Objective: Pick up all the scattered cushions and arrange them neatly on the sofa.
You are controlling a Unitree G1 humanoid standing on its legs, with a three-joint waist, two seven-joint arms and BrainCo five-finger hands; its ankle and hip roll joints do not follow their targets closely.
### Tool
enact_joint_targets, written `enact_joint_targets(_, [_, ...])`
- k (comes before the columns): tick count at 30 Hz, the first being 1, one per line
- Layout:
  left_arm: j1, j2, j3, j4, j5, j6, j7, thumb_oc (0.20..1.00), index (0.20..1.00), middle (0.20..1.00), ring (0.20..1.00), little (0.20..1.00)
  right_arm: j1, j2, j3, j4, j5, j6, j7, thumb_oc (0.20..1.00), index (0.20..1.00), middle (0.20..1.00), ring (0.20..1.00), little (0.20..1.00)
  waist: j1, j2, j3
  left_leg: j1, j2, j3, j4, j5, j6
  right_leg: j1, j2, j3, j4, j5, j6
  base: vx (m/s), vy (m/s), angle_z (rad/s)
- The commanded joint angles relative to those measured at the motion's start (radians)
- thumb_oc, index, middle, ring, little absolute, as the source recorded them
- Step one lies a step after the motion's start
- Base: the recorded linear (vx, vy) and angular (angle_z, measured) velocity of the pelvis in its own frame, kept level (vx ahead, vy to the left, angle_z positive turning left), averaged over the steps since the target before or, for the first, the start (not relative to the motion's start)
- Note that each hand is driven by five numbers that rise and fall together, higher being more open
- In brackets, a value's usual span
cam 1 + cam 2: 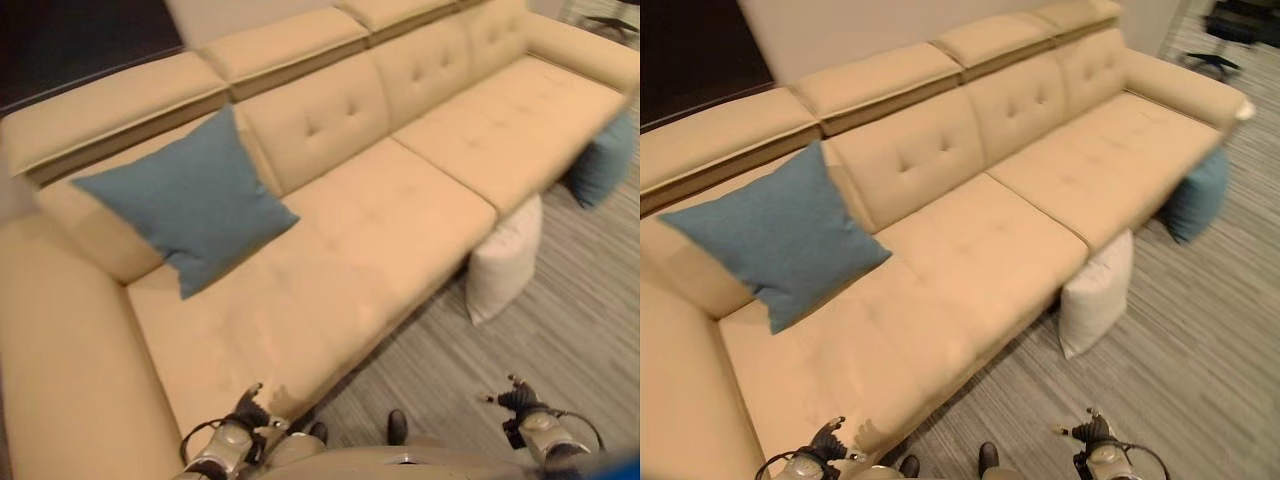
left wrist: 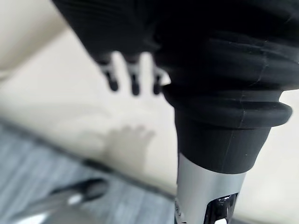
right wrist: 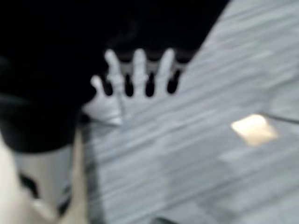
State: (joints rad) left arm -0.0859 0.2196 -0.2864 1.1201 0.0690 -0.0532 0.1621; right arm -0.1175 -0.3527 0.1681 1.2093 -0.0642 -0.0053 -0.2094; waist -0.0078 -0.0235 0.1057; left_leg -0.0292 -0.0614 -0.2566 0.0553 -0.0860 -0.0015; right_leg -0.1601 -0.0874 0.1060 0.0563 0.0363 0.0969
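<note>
A blue cushion [image 1: 190,200] leans against the backrest at the left end of the beige sofa [image 1: 400,210]. On the floor, a white cushion [image 1: 505,258] stands propped against the sofa's front, about midway along. A second blue cushion [image 1: 605,160] leans on the sofa's front further right. My left hand [image 2: 134,79] hangs with straight fingers over the seat's front edge and holds nothing. My right hand [image 3: 139,70] hangs with fingers spread over the floor, also holding nothing. Both hands are far from the floor cushions.
Grey striped flooring [image 1: 560,360] runs along the sofa's front. The sofa's wide left armrest [image 1: 60,360] is close by me. A dark office chair [image 1: 1225,25] stands past the sofa's far right end.
</note>
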Motion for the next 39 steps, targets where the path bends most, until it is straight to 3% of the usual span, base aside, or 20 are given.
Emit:
enact_joint_targets(1, [-0.02, 0.028, 0.006, -0.02, 0.025, -0.006, 0.028, 1.0, 1.0, 1.0, 1.0, 1.0, -0.018, 0.001, 0.012, -0.011, 0.0, 0.009, -0.022, 1.0, 1.0, 1.0, 1.0, 1.0, 0.024, -0.012, 0.04, 0.03, -0.05, 0.025, 0.03, -0.05, -0.001, -0.096, -0.025, -0.067, -0.01, 0.14, 0.11, -0.23, 0.091, -1.24])
enact_joint_targets(2, [-0.031, 0.035, 0.006, -0.018, 0.027, -0.007, 0.034, 1.0, 1.0, 1.0, 1.0, 1.0, -0.023, 0.012, 0.017, -0.008, -0.004, 0.01, -0.029, 1.0, 1.0, 1.0, 1.0, 1.0, 0.025, -0.013, 0.055, 0.022, -0.049, 0.05, 0.024, -0.043, 0.004, -0.122, -0.034, -0.083, -0.023, 0.165, 0.122, -0.37, 0.093, -1.15])
enact_joint_targets(3, [-0.032, 0.048, 0.018, -0.014, 0.017, -0.006, 0.034, 1.0, 1.0, 1.0, 1.0, 1.0, -0.02, 0.015, 0.026, 0.003, -0.022, 0.009, -0.035, 1.0, 1.0, 1.0, 1.0, 1.0, 0.057, -0.001, 0.075, 0.001, -0.022, 0.125, 0.018, -0.027, 0.008, -0.117, -0.06, -0.252, -0.04, 0.128, 0.101, -0.47, 0.114, -0.95])
enact_joint_targets(4, [-0.022, 0.05, 0.023, -0.012, 0.018, -0.002, 0.033, 1.0, 1.0, 1.0, 1.0, 1.0, -0.013, 0.015, 0.029, 0.01, -0.028, 0.008, -0.034, 1.0, 1.0, 1.0, 1.0, 1.0, 0.069, 0.004, 0.078, -0.004, -0.012, 0.154, 0.009, -0.013, 0.011, -0.099, -0.077, -0.326, -0.024, 0.102, 0.086, -0.34, 0.078, -1.28])
enact_joint_targets(8, [0.016, 0.053, 0.042, 0.009, 0.025, 0.007, 0.028, 1.0, 1.0, 1.0, 1.0, 1.0, 0.009, 0.014, 0.033, 0.027, -0.035, 0.005, -0.031, 1.0, 1.0, 1.0, 1.0, 1.0, 0.087, 0.006, 0.065, -0.008, 0.011, 0.22, -0.024, 0.026, 0.031, -0.06, -0.071, -0.372, 0.09, 0.04, 0.054, -0.22, -0.015, -1.77])
enact_joint_targets(9, [0.038, 0.054, 0.057, 0.026, 0.034, 0.013, 0.025, 1.0, 1.0, 1.0, 1.0, 1.0, 0.021, 0.01, 0.026, 0.028, -0.03, 0.002, -0.032, 1.0, 1.0, 1.0, 1.0, 1.0, 0.104, 0.004, 0.044, -0.002, 0.027, 0.267, -0.047, 0.039, 0.035, 0.013, -0.055, -0.374, 0.104, -0.01, 0.044, -0.15, -0.055, -0.85])
enact_joint_targets(14, [0.041, 0.053, 0.067, 0.026, 0.023, 0.016, 0.029, 1.0, 1.0, 1.0, 1.0, 1.0, 0.012, 0.016, 0.028, 0.019, -0.02, 0.006, -0.046, 1.0, 1.0, 1.0, 1.0, 1.0, 0.166, -0.006, 0.026, -0.029, 0.059, 0.384, -0.064, 0.057, 0.01, 0.095, -0.077, -0.479, 0.044, -0.026, 0.061, -0.14, -0.137, -1.21])
enact_joint_targets(17, [0.029, 0.048, 0.066, 0.012, 0.017, 0.012, 0.035, 1.0, 1.0, 1.0, 1.0, 1.0, 0.0, 0.015, 0.039, 0.013, -0.018, 0.006, -0.052, 1.0, 1.0, 1.0, 1.0, 1.0, 0.157, -0.008, 0.018, -0.022, 0.09, 0.414, -0.047, 0.052, -0.01, 0.09, -0.056, -0.44, -0.008, -0.014, 0.061, 0.08, -0.252, -1.08])
enact_joint_targets(21, [0.005, 0.031, 0.023, -0.039, 0.016, 0.009, 0.03, 1.0, 1.0, 1.0, 1.0, 1.0, 0.008, 0.008, 0.026, 0.006, 0.015, 0.0, -0.064, 1.0, 1.0, 1.0, 1.0, 1.0, 0.124, -0.008, 0.055, -0.066, 0.144, 0.421, 0.164, 0.034, -0.034, 0.137, -0.016, -0.395, -0.064, -0.031, 0.028, 0.08, -0.245, -0.23])
enact_joint_targets(23, [-0.001, 0.024, 0.005, -0.059, 0.01, 0.012, 0.034, 1.0, 1.0, 1.0, 1.0, 1.0, 0.017, 0.008, 0.007, 0.004, 0.038, 0.001, -0.073, 1.0, 1.0, 1.0, 1.0, 1.0, 0.121, -0.012, 0.071, -0.108, 0.145, 0.393, 0.268, 0.067, -0.037, 0.158, -0.007, -0.384, -0.065, -0.036, 0.008, 0.1, -0.167, -0.28])
enact_joint_targets(24, [-0.006, 0.02, -0.016, -0.072, 0.009, 0.012, 0.034, 1.0, 1.0, 1.0, 1.0, 1.0, 0.025, 0.014, -0.002, 0.0, 0.056, 0.002, -0.078, 1.0, 1.0, 1.0, 1.0, 1.0, 0.126, -0.016, 0.082, -0.149, 0.087, 0.334, 0.286, 0.052, -0.027, 0.176, 0.004, -0.359, -0.075, -0.037, 0.001, 0.08, -0.057, -0.22])
enact_joint_targets(25, [-0.006, 0.02, -0.016, -0.071, 0.009, 0.012, 0.034, 1.0, 1.0, 1.0, 1.0, 1.0, 0.024, 0.014, -0.002, 0.0, 0.055, 0.002, -0.078, 1.0, 1.0, 1.0, 1.0, 1.0, 0.125, -0.018, 0.08, -0.152, 0.084, 0.333, 0.282, 0.056, -0.027, 0.173, 0.002, -0.361, -0.075, -0.036, 0.001, 0.23, -0.111, -0.41])
enact_joint_targets(26, [-0.011, 0.018, -0.032, -0.077, 0.013, 0.013, 0.031, 1.0, 1.0, 1.0, 1.0, 1.0, 0.035, 0.016, -0.008, 0.001, 0.057, -0.001, -0.089, 1.0, 1.0, 1.0, 1.0, 1.0, 0.136, -0.023, 0.078, -0.187, 0.021, 0.302, 0.227, 0.031, -0.015, 0.198, 0.015, -0.333, -0.094, -0.037, 0.009, 0.15, -0.055, -0.49])
enact_joint_targets(27, [-0.011, 0.018, -0.032, -0.077, 0.013, 0.013, 0.031, 1.0, 1.0, 1.0, 1.0, 1.0, 0.035, 0.016, -0.008, 0.001, 0.057, 0.0, -0.089, 1.0, 1.0, 1.0, 1.0, 1.0, 0.135, -0.025, 0.076, -0.188, 0.02, 0.301, 0.222, 0.035, -0.014, 0.195, 0.013, -0.333, -0.094, -0.036, 0.01, 0.33, -0.079, -0.45])
enact_joint_targets(28, [-0.014, 0.012, -0.039, -0.071, 0.018, 0.013, 0.026, 1.0, 1.0, 1.0, 1.0, 1.0, 0.042, 0.015, -0.01, 0.007, 0.052, 0.001, -0.096, 1.0, 1.0, 1.0, 1.0, 1.0, 0.144, -0.016, 0.064, -0.217, -0.013, 0.29, 0.134, 0.093, -0.013, 0.219, 0.043, -0.31, -0.115, -0.043, 0.014, 0.27, -0.038, -0.32])
enact_joint_targets(31, [-0.018, 0.01, -0.049, -0.058, 0.034, 0.012, 0.019, 1.0, 1.0, 1.0, 1.0, 1.0, 0.043, 0.015, -0.005, 0.022, 0.051, 0.007, -0.099, 1.0, 1.0, 1.0, 1.0, 1.0, 0.164, -0.001, 0.056, -0.277, -0.025, 0.304, 0.034, 0.188, -0.031, 0.262, 0.097, -0.258, -0.133, -0.06, 0.009, 0.3, -0.035, -0.59])
enact_joint_targets(36, [0.001, 0.02, -0.028, -0.055, 0.026, 0.017, 0.017, 1.0, 1.0, 1.0, 1.0, 1.0, 0.069, 0.034, -0.002, 0.032, 0.025, 0.011, -0.089, 1.0, 1.0, 1.0, 1.0, 1.0, 0.179, -0.012, 0.023, -0.222, -0.025, 0.293, 0.006, 0.164, 0.017, 0.282, 0.095, -0.222, -0.046, -0.107, 0.011, 0.27, 0.049, -0.79])
enact_joint_targets(37, [0.004, 0.031, -0.014, -0.06, 0.022, 0.023, 0.019, 1.0, 1.0, 1.0, 1.0, 1.0, 0.07, 0.046, -0.003, 0.037, 0.017, 0.013, -0.082, 1.0, 1.0, 1.0, 1.0, 1.0, 0.182, -0.025, 0.023, -0.174, -0.023, 0.306, 0.001, 0.136, 0.036, 0.241, 0.079, -0.223, 0.107, -0.079, 0.058, 0.27, 0.069, -0.92])
enact_joint_targets(38, [0.003, 0.03, -0.014, -0.06, 0.022, 0.023, 0.019, 1.0, 1.0, 1.0, 1.0, 1.0, 0.069, 0.046, -0.003, 0.037, 0.017, 0.013, -0.082, 1.0, 1.0, 1.0, 1.0, 1.0, 0.183, -0.024, 0.02, -0.178, -0.021, 0.307, 0.001, 0.137, 0.035, 0.236, 0.081, -0.222, 0.106, -0.076, 0.057, 0.25, 0.067, -0.97])
enact_joint_targets(39, [0.005, 0.037, -0.011, -0.069, 0.02, 0.023, 0.02, 1.0, 1.0, 1.0, 1.0, 1.0, 0.066, 0.048, 0.0, 0.035, 0.013, 0.015, -0.077, 1.0, 1.0, 1.0, 1.0, 1.0, 0.169, -0.026, 0.033, -0.148, -0.018, 0.308, 0.005, 0.119, 0.049, 0.175, 0.069, -0.218, 0.235, -0.019, 0.099, 0.07, 0.022, -0.75])
